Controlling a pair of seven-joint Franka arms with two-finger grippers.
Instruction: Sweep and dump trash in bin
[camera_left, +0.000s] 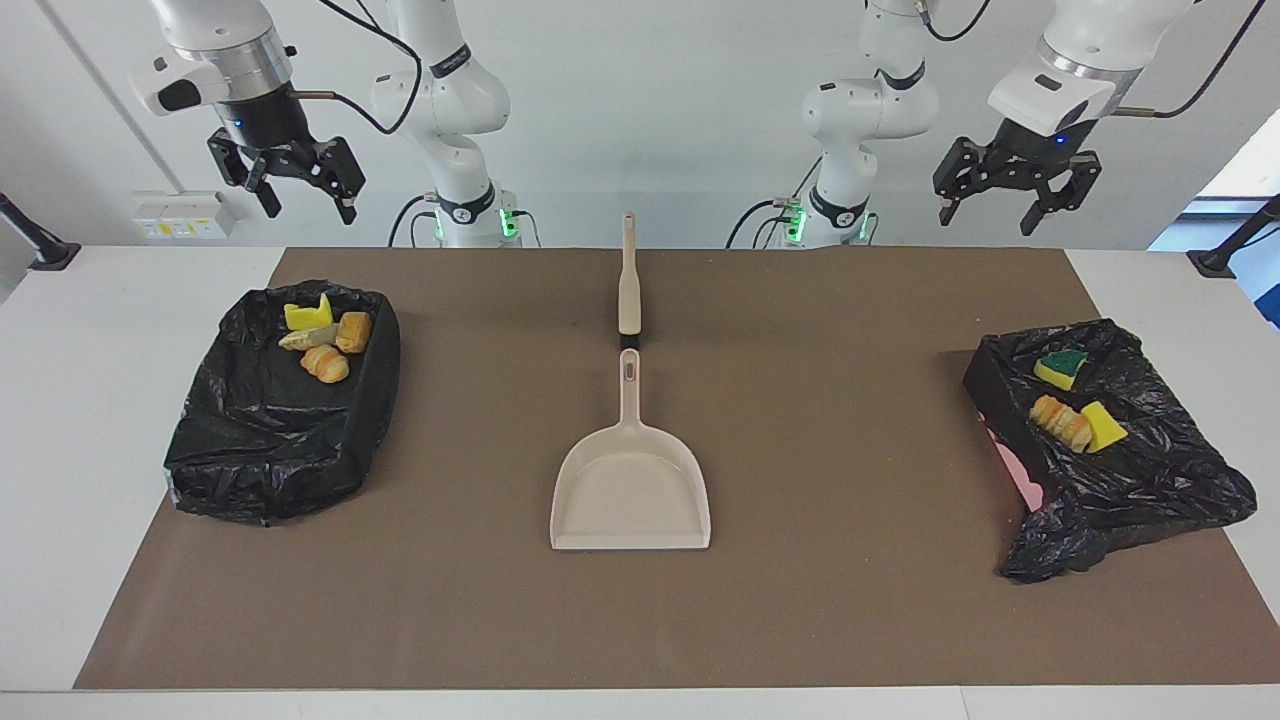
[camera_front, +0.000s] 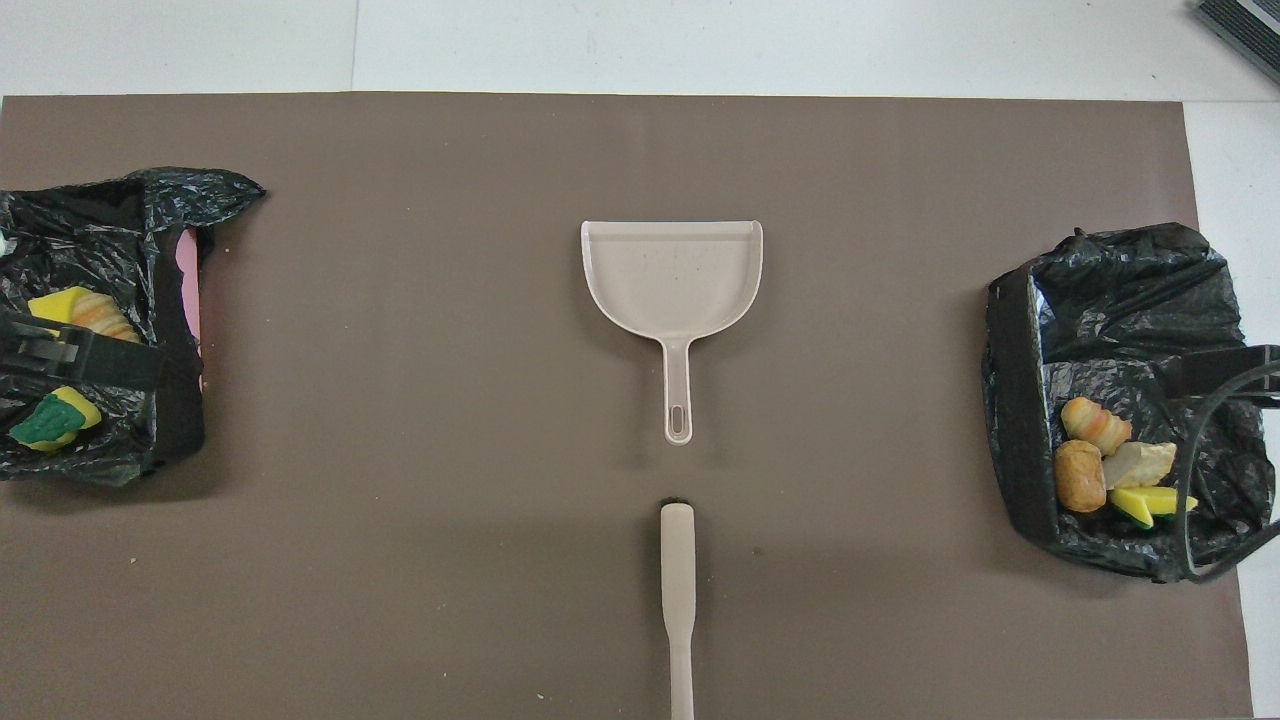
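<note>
- You have a beige dustpan (camera_left: 630, 490) lying flat mid-mat, handle toward the robots.
- Your beige brush (camera_left: 628, 285) lies in line with that handle, just apart, on the brown mat (camera_left: 860, 600).

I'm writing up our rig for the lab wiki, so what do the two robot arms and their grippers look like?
Both arms are glossy white with rounded joints, dark grey bands and green lights at their bases. Black cables loop along them. The left gripper and right gripper are black two-finger units under silver wrist collars, each showing a small blue light.
</note>
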